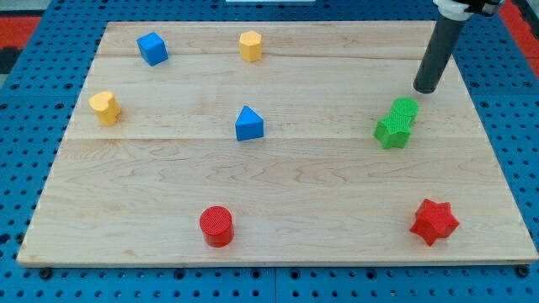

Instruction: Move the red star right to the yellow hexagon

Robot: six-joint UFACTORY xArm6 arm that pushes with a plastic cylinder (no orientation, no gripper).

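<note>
The red star (434,221) lies near the board's bottom right corner. The yellow hexagon (250,45) stands near the view's top, left of the middle. My tip (425,88) rests on the board at the upper right, far above the red star and far to the right of the yellow hexagon. It touches no block. The rod rises from it toward the view's top right corner.
Two green blocks (397,123) sit touching just below and left of my tip. A blue triangle (248,124) is mid-board, a red cylinder (216,225) at the bottom, a blue cube (152,48) at top left, a yellow heart-like block (105,107) at left.
</note>
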